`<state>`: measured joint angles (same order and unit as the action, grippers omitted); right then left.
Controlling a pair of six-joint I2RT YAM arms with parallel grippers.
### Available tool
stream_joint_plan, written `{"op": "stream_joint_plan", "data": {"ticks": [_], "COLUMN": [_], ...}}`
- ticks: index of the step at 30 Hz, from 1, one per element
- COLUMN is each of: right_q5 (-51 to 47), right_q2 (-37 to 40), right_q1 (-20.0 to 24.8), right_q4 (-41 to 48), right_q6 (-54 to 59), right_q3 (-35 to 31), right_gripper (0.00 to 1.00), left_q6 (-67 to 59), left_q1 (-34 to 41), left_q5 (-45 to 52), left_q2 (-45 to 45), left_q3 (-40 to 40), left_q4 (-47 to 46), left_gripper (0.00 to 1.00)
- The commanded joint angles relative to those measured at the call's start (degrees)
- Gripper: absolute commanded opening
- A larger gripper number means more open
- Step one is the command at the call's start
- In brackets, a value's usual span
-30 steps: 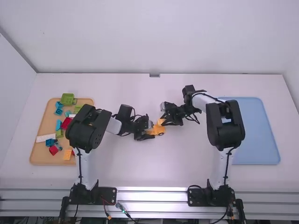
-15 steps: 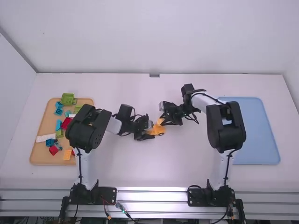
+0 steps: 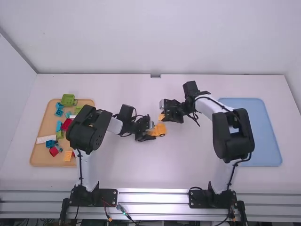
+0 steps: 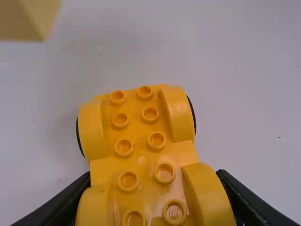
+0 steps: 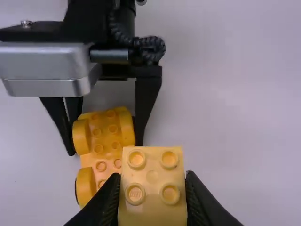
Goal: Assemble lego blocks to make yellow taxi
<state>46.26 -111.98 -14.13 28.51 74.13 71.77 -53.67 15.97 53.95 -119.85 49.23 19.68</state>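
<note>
The matte white table [image 3: 141, 165] underlies a studded chassis [image 4: 138, 148].

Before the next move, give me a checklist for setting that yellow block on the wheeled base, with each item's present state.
1. Left gripper gripping the wheeled base: ok.
2. Right gripper holding the yellow block: ok.
3. Base turned studs up: ok.
4. Block lined up over the base: not ok, it's off to one side.
5. Block joined to the base: not ok, apart.
6. Block's underside unobstructed: cannot tell.
</note>
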Motion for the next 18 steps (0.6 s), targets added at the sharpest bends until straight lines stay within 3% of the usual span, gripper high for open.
{"op": "stream_joint_plan", "data": {"ticks": [1,8,18], "right_q5": [-2.27,1.73,5.73], "right_q2": [5.84,8.48,8.48], "right_q1": [-1.18,-0.66,-1.18], "right_q4": [-2.73,-16.15,-19.23], "right_q6": [-3.85,-8.85,-8.13], "right_q3": [-5.51,-16.15,-20.83], "right_gripper": [0.0,0.0,0.0], "left_q6": [0.17,-7.65,-10.69], "left_q1": [-0.22,-0.15,-0.17], "left_q5": [-0.85,-0.9,-0.81], "left_q2": [-1.11,-1.11,-1.11], "left_q3": [0.35,0.33,0.39], "left_q4": [-0.96,-4.83,-7.45], "left_gripper": [0.45,0.41,0.36]}}
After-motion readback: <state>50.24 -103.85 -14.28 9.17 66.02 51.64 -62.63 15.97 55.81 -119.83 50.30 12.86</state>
